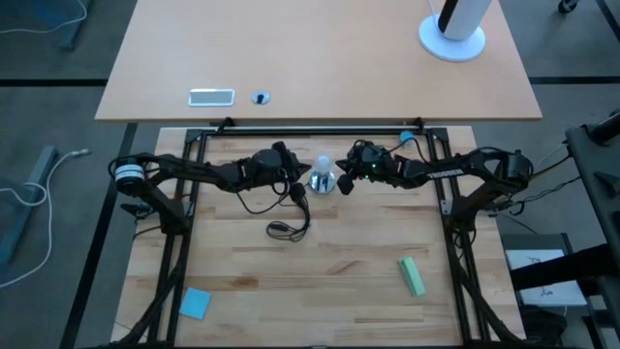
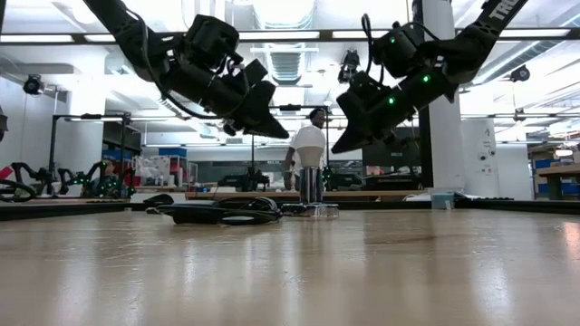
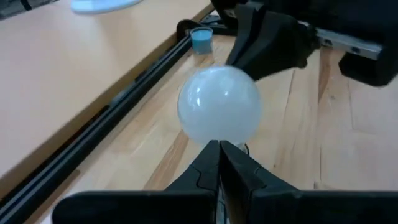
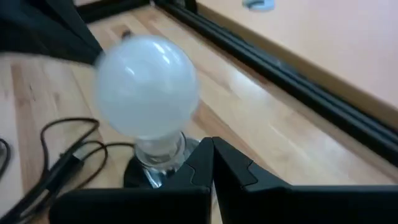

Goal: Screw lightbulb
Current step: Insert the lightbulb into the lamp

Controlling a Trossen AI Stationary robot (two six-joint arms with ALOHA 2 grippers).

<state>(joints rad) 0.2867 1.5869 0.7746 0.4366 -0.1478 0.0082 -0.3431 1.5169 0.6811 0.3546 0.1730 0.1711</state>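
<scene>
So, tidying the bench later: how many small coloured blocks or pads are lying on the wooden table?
2. A blue pad lies at the table's near left corner, and a green block lies near right. Neither is close to the lightbulb. Others could be hidden under the arms.

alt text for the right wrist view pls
A frosted white lightbulb stands upright in a silver socket on the wooden table, just beyond the right gripper, whose fingers are shut. A black cord trails beside the socket.
</scene>
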